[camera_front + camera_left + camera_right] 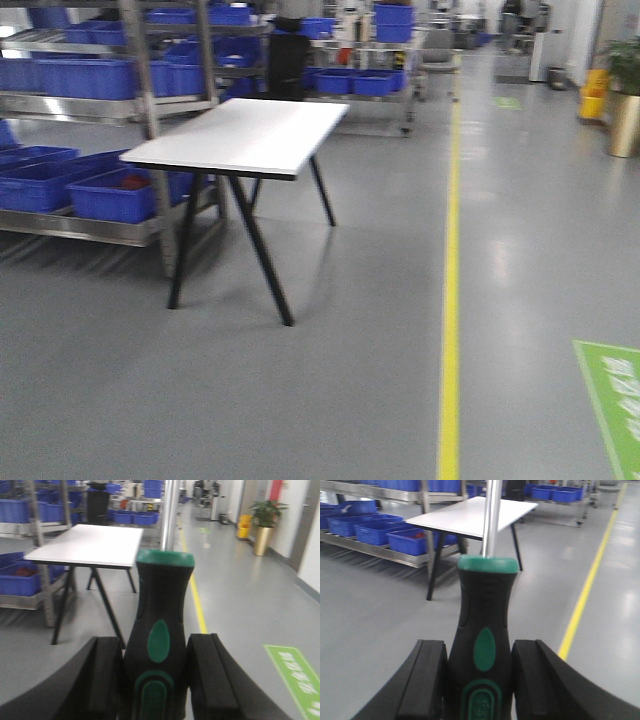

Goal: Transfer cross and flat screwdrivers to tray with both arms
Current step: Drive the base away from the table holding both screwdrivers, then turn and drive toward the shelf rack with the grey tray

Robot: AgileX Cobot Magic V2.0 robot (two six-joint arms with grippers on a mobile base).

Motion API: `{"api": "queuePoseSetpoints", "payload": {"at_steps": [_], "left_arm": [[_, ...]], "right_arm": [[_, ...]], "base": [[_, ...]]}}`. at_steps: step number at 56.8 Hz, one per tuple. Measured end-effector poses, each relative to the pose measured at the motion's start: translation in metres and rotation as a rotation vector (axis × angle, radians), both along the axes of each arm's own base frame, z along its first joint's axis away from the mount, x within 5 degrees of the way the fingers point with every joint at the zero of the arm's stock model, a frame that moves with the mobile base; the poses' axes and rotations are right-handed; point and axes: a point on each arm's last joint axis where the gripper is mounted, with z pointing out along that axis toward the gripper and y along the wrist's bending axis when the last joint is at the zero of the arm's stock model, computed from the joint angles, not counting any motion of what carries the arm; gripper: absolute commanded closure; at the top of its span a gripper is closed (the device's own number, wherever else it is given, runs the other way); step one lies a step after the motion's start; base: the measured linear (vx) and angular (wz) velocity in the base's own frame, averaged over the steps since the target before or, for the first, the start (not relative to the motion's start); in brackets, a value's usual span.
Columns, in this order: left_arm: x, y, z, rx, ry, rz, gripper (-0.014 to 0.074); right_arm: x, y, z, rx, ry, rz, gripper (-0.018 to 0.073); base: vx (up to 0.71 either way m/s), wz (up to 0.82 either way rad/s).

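I read this as the carry step. Both tools are in hand, and the table (240,135) stands well ahead of me with a bare white top. No tray shows in any view, so I can't say where the drop-off is.

The left gripper (157,672) is clamped on the left screwdriver (162,590). Its fingers (102,675) press the black-and-green handle from either side, opened only as wide as the grip is thick. The right gripper (480,675) has the right screwdriver (487,595) the same way, handle squeezed between both pads. Each steel shaft points away toward the table and runs off the top of the frame. With the tips cut off, I can't tell which one is cross and which is flat.

My guess for the next move is to bring the base closer to the table and find the tray before either hand lets go. I'd keep clear of the shelves (70,110) of blue bins just left of the table. The yellow line (452,250) to the right of the table is a handy heading reference.
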Motion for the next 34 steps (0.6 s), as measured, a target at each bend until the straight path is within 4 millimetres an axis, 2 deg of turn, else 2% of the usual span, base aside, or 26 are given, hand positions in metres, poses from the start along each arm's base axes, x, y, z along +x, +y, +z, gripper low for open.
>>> {"api": "queuePoseSetpoints", "payload": {"at_steps": [34], "left_arm": [[0.0001,0.0,-0.0002,0.0,0.001,0.0,0.0594]], "right_arm": [[0.0,0.0,0.0001,0.0,-0.001,0.0,0.0567]], "base": [[0.5,0.57]]}}
